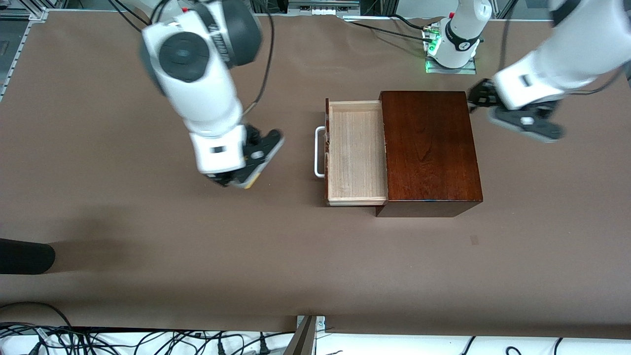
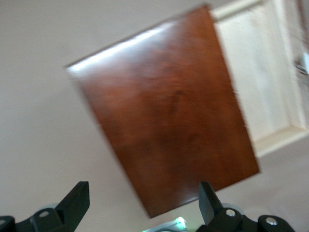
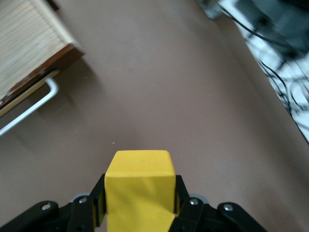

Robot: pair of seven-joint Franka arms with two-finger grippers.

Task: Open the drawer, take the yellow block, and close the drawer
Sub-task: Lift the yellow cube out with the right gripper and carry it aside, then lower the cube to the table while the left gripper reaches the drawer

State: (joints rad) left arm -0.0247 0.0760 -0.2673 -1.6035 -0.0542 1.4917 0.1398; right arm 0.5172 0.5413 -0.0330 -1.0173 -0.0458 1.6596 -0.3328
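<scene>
The drawer (image 1: pixel 356 153) stands pulled out of the dark wooden box (image 1: pixel 429 148), its pale tray bare and its white handle (image 1: pixel 319 152) toward the right arm's end. My right gripper (image 1: pixel 246 181) is shut on the yellow block (image 3: pixel 140 191) and holds it above the bare table beside the drawer front; only a yellow sliver (image 1: pixel 250 184) shows in the front view. The handle (image 3: pixel 29 108) shows in the right wrist view. My left gripper (image 1: pixel 530 128) is open and empty, up in the air beside the box at the left arm's end. The box top (image 2: pixel 169 111) shows in the left wrist view.
A brown mat (image 1: pixel 197 256) covers the table. A dark object (image 1: pixel 24 257) lies at the table edge at the right arm's end, nearer to the front camera. Cables (image 1: pixel 148 340) run along the near edge. The left arm's base (image 1: pixel 451 47) stands by the box.
</scene>
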